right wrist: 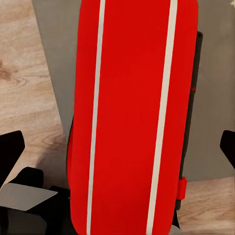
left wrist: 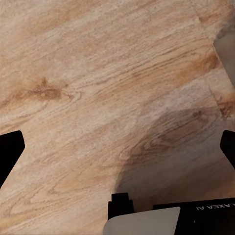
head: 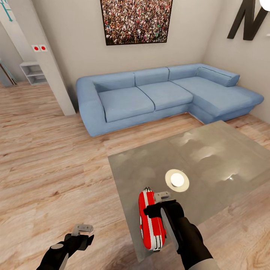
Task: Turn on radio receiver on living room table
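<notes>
While the radio [head: 150, 221] lay near the surface [head: 210, 157] edge, the right end effector [head: 162, 205] hovered over it, fingers apparently wide; switching on looked undone, dial unseen.

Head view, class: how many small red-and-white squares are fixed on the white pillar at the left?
2. Both sit side by side on the white pillar, high up near its left edge: the left square and the right square. The pillar's other faces are hidden.
</notes>
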